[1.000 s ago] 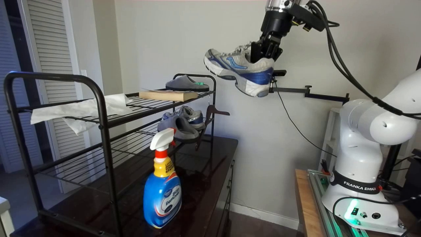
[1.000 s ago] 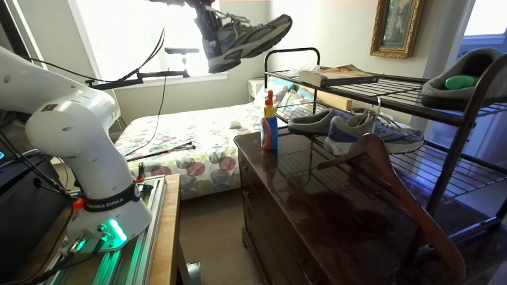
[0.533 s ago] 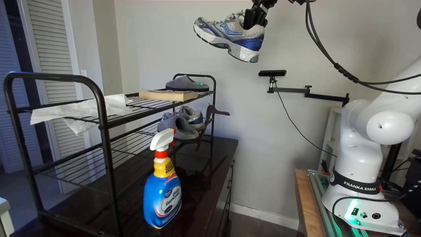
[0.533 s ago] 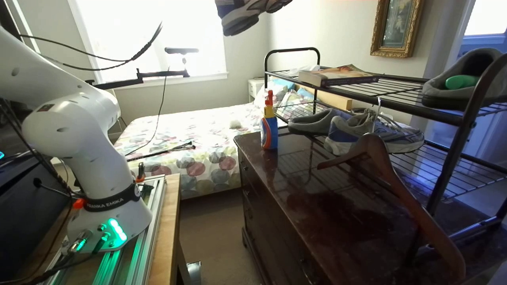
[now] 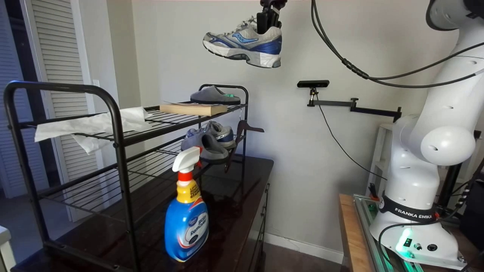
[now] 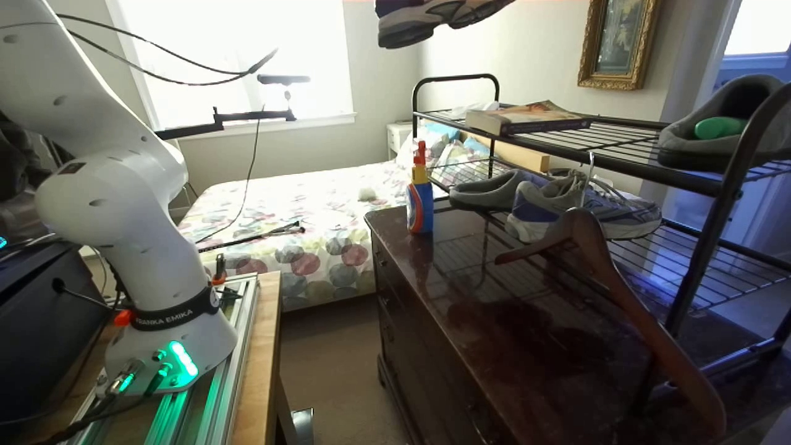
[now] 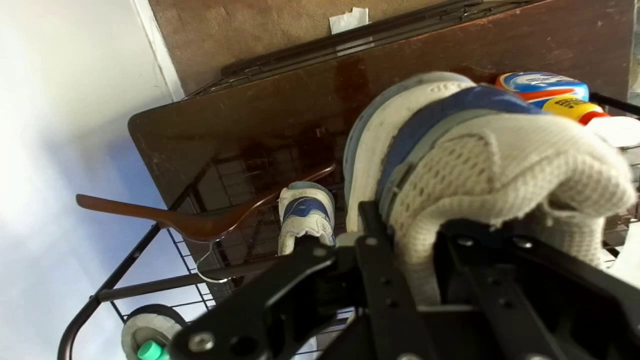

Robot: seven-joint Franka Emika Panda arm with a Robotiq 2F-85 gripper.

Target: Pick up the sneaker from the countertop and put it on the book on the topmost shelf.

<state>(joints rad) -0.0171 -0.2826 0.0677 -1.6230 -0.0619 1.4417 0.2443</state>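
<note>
My gripper (image 5: 267, 23) is shut on the white and light-grey sneaker (image 5: 247, 47) with blue trim. It grips the side of the heel opening, one finger inside and one outside, as the wrist view shows (image 7: 415, 235). The sneaker hangs in the air above the rack's height, nearly level, toe away from the robot base. In an exterior view only its sole (image 6: 426, 25) shows and the gripper is out of frame. The tan book (image 5: 194, 110) lies flat on the topmost shelf (image 5: 162, 129) of the black wire rack, below the sneaker's level. The dark brown countertop (image 5: 234, 196) is beneath.
A grey slipper (image 6: 686, 148) stands on the topmost shelf beside the book; white crumpled paper (image 5: 94, 124) lies at its other end. The lower tier holds another sneaker (image 6: 593, 210) and slipper (image 6: 488, 191). A wooden hanger (image 6: 593, 247) hangs at the rack's end. A spray bottle (image 5: 187, 223) stands on the countertop.
The gripper has carried the sneaker upward, then across toward the rack. The sneaker has turned from toe-up to nearly level. The arm has stretched up; the rack's things have not moved.
</note>
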